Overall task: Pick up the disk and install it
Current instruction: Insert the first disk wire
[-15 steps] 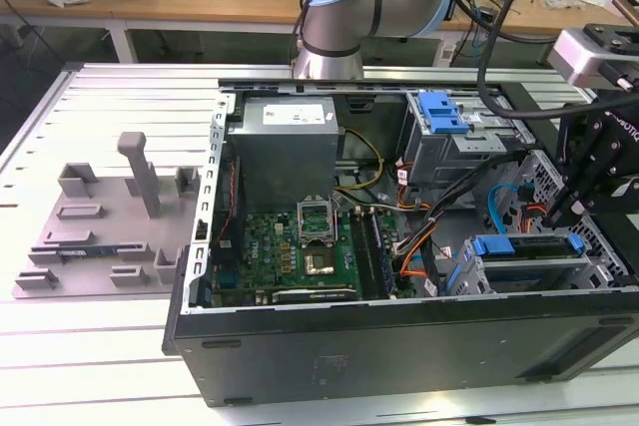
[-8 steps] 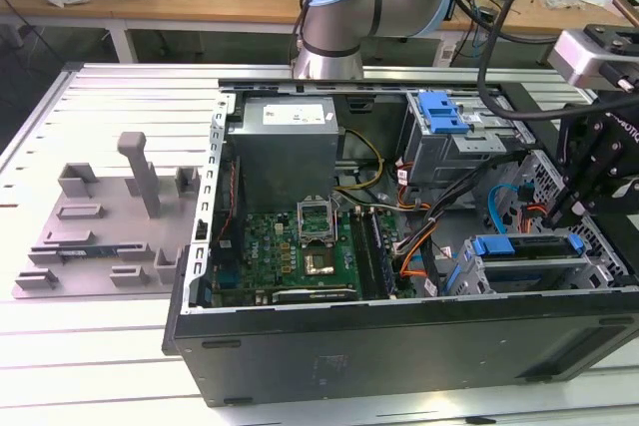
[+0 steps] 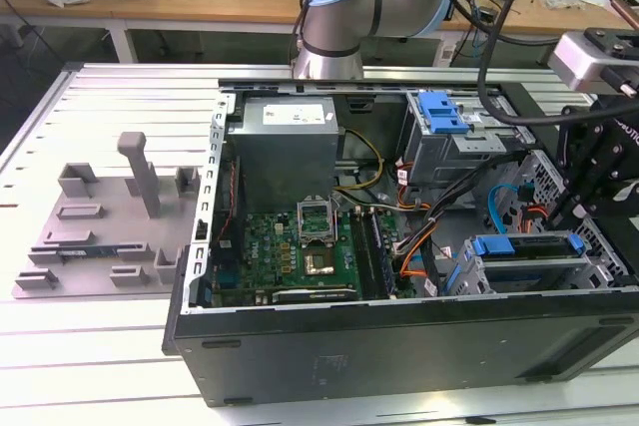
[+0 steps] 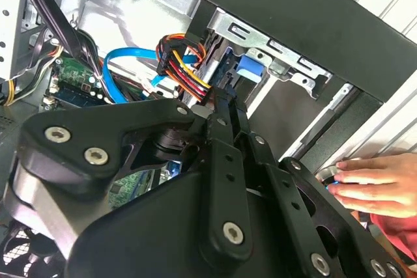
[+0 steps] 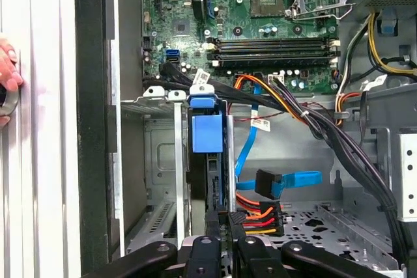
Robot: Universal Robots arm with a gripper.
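Observation:
The disk stands on edge in the silver drive cage at the front corner of the open computer case; its blue frame tab faces the first wrist view. In the exterior view the disk lies in the cage at the case's right end, under the black gripper. My gripper reaches down onto the disk's rear edge, its two black fingers close together on either side of it. In the second wrist view the gripper points at the blue tab of the disk.
Orange-red power cables and a blue data cable hang beside the cage. A grey power-supply box and the green motherboard fill the case's left half. A person's hand rests on the table outside the case wall.

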